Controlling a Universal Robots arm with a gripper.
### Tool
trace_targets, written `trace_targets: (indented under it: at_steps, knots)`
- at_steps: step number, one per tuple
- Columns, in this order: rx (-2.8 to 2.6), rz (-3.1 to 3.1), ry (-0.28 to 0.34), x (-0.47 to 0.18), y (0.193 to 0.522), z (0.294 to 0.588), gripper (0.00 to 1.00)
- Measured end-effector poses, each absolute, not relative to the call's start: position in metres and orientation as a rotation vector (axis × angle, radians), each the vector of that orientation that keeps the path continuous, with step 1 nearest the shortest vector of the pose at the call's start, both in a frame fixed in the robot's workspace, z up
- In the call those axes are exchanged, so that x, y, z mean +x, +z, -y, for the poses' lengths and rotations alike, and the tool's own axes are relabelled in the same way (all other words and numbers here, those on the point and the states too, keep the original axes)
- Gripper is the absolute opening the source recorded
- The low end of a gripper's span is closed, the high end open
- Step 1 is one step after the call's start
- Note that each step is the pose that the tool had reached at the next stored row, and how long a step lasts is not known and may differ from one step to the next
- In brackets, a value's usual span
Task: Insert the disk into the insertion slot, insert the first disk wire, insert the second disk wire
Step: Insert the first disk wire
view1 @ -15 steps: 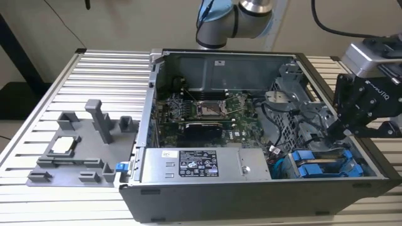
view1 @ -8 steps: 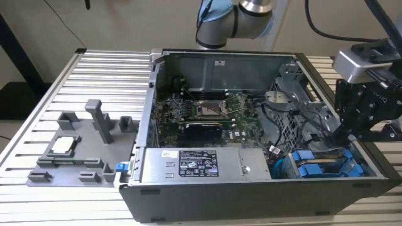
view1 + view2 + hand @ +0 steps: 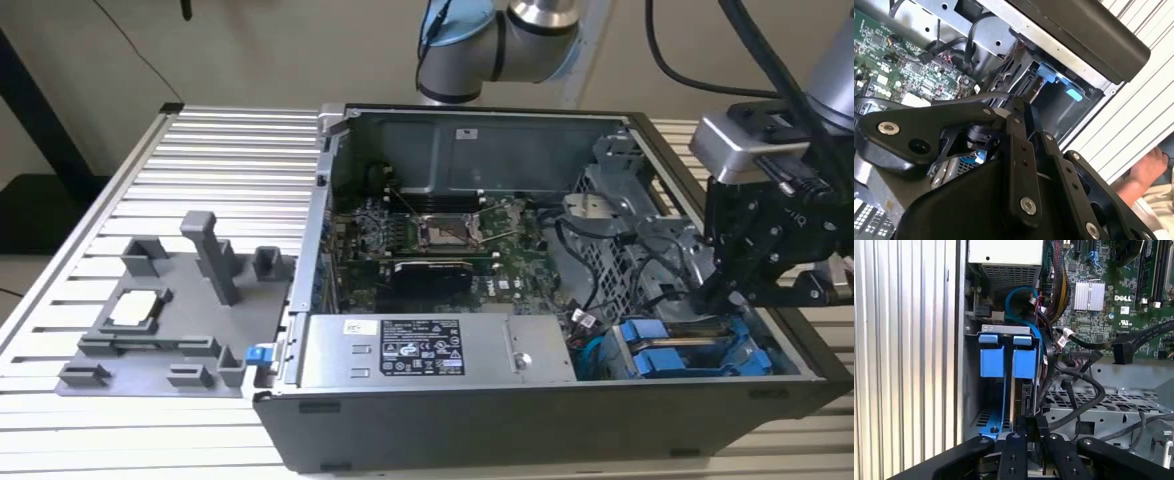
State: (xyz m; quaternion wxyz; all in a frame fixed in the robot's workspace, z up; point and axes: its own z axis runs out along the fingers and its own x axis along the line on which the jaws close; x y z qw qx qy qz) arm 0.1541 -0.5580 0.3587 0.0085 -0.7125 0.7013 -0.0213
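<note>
The disk (image 3: 1024,364), as I read it, is the blue-framed drive in line w/ my gripper (image 3: 1031,425) in the first wrist view. It stands on edge in the drive bay (image 3: 1004,329), just beside the other blue-framed drive (image 3: 991,360), their blue tabs level w/ each other at the bay's far end. So step 1 looks done or v. nearly so; I can't tell if it's fully seated.

Big to small, exterior view. The slotted table (image 3: 200,150) carries everything. The open PC case (image 3: 534,420) takes the centre and the 3 o'clock side. The grey fixture tray (image 3: 160,310) sits at 9 o'clock, well apart from the work. Inside the case the motherboard (image 3: 441,235) is near centre, the power supply (image 3: 414,350) at 6 o'clock, and the two blue frames down at approx 4 o'clock. The arm comes in from 2 o'clock and the gripper dips into the case right over those frames.

Pincer: narrow, tips nearly together in both wrist views. Whether sth is pinched between them I can't tell.

Wires: black cables (image 3: 1079,385) loop loose beside the bay, and one black connector (image 3: 1121,352) hangs free over the board, plugged into nothing I can see. A blue cable (image 3: 1021,292) arcs beyond the bay; its ends are hidden. My read: both wire steps are left to do. Not certain, tho, since the disk's near end is hidden behind the fingers (image 3: 1016,450).
</note>
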Motion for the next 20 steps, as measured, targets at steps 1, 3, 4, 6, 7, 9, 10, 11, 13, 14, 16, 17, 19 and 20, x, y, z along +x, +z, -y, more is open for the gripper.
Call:
trace_targets:
  at_steps: [1, 3, 4, 6, 7, 9, 10, 11, 13, 14, 16, 17, 19, 20]
  knots:
    - [-2.214, -2.204, -0.068, 0.154, 0.3582, 0.558, 0.19]
    - [-2.21, -2.208, -0.068, 0.1541, 0.3582, 0.558, 0.19]
    - [-2.209, -2.209, -0.068, 0.1541, 0.3581, 0.558, 0.19]
    - [-2.209, -2.209, -0.068, 0.1541, 0.3581, 0.558, 0.19]
    - [-2.209, -2.209, -0.068, 0.154, 0.358, 0.558, 0.19]
    - [-2.209, -2.209, -0.068, 0.154, 0.357, 0.5579, 0.19]
    - [-2.209, -2.209, -0.068, 0.1541, 0.3566, 0.558, 0.19]
    - [-2.209, -2.209, -0.068, 0.1541, 0.3559, 0.558, 0.19]
    - [-2.209, -2.209, -0.069, 0.1541, 0.3542, 0.5583, 0.19]
    - [-2.208, -2.209, -0.069, 0.1542, 0.3534, 0.5584, 0.19]
    - [-2.207, -2.207, -0.073, 0.1542, 0.3523, 0.5587, 0.19]
    - [-2.206, -2.206, -0.075, 0.1543, 0.3517, 0.5589, 0.19]
    - [-2.204, -2.204, -0.079, 0.1544, 0.3505, 0.5593, 0.19]
    - [-2.203, -2.203, -0.08, 0.1545, 0.35, 0.5595, 0.19]
